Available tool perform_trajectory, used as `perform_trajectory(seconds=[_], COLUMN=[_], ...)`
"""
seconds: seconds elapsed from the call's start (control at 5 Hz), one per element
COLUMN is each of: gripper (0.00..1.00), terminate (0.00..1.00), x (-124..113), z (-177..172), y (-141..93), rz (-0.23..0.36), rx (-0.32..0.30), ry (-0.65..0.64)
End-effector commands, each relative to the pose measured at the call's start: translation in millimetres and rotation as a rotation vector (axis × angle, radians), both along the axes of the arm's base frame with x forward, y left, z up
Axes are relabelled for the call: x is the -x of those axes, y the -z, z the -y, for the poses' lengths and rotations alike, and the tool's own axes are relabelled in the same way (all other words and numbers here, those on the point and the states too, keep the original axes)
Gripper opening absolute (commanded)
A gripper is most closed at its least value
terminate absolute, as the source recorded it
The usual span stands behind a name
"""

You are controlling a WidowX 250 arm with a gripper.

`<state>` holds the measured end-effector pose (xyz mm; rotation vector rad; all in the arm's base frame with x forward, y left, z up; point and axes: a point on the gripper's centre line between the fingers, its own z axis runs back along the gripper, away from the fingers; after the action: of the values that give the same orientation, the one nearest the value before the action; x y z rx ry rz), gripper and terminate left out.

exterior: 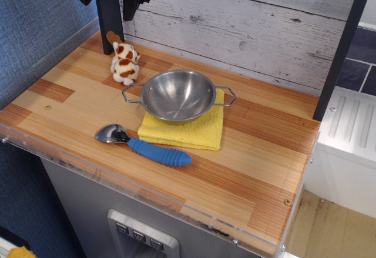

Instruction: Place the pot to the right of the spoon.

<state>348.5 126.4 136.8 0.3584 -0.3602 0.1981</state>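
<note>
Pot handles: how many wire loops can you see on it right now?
2. One loop handle sticks out on the left of the pot, toward the stuffed toy; the other loop handle is on the right, over the yellow cloth.

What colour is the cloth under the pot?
Yellow. The cloth lies beneath the pot, clearest in the observation.image view.

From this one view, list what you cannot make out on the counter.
- Gripper: the top edge cuts it off, so open or shut is unclear.
- Yellow cloth: the pot sits on it and hides its back part.
- Stuffed toy: too small to tell what animal it is.
- Brown thing behind the toy: partly hidden by the toy.
- Spoon: its underside faces away.
</note>
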Motion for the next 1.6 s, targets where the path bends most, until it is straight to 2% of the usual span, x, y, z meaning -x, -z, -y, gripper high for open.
perform_trajectory(seconds=[0.0,0.2,0.6,0.8,1.2,1.4], gripper=[1.0,1.0,1.0,1.0,1.0,1.0], terminate=[0.0,0.0,0.0,0.0,0.0,0.0], x=[0,3,12,29,47,45], z=[0,18,60,82,126,140], y=[0,-6,-2,4,21,33], rz=[0.0,-0.003,-0.026,-0.004,-0.06,-0.095], rx=[0.0,-0.051,-0.101,-0.121,-0.24,-0.359], ry=[0.0,0.056,0.169,0.299,0.487,0.567])
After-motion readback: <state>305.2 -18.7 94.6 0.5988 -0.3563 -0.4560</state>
